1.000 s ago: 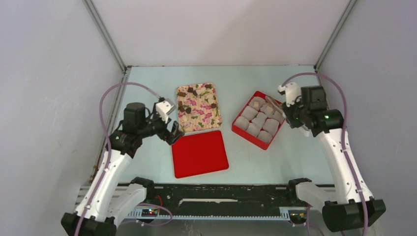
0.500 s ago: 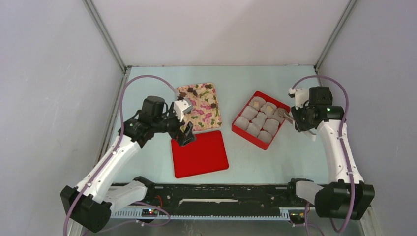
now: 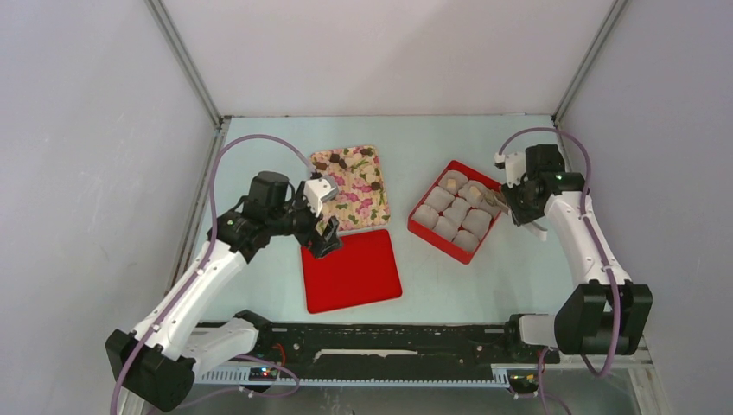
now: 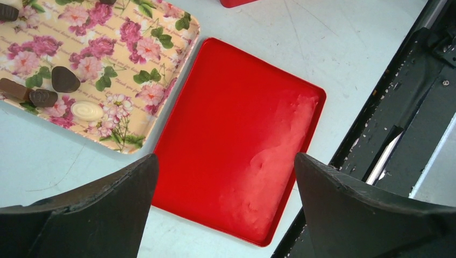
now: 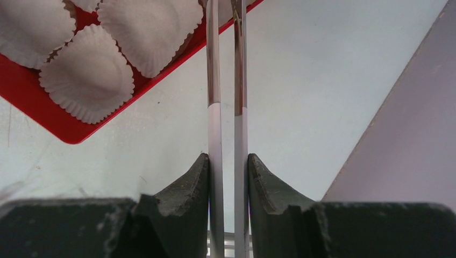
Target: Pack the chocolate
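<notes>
Table (image 3: pixel 432 143) — floral tray (image 3: pixel 359 209); red lid (image 3: pixel 350 270); red box (image 3: pixel 439 239)

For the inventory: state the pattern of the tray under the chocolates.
Rectangular cream tray: pink flowers, green leaves; clearest from the left wrist view.

**Two white arms, black joints, purple cables**

We see the left arm (image 3: pixel 194 290) and the right arm (image 3: pixel 592 246) built alike, with smooth white shells on the links and black housings at the joints. Their chunky black bases (image 3: pixel 143 376) sit toward six o'clock in the overhead view. A purple cable (image 3: pixel 251 137) arches off each arm toward twelve o'clock. A white camera block (image 3: pixel 318 190) caps each wrist. The left gripper (image 4: pixel 226 160) has matt black, wedge-shaped fingers (image 4: pixel 107 204) with rough edges. The right gripper (image 5: pixel 228 157) has dark fingers curving inward.
</notes>
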`<state>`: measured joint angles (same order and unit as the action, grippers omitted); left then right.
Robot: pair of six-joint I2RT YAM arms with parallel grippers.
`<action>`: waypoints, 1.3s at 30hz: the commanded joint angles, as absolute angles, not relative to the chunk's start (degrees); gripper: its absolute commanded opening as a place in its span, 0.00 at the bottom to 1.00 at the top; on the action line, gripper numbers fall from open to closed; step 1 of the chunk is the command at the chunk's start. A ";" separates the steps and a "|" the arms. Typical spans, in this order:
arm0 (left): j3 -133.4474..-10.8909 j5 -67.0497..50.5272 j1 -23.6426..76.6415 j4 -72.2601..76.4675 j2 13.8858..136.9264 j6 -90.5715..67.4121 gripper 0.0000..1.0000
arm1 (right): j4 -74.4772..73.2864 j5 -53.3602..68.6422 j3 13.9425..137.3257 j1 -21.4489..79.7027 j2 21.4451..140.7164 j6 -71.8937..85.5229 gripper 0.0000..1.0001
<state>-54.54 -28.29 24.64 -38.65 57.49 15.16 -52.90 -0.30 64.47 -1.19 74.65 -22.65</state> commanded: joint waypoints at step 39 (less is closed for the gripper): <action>-48.01 -15.96 14.06 -34.65 44.86 15.52 1.00 | -40.47 8.38 82.38 35.63 86.77 -18.03 0.34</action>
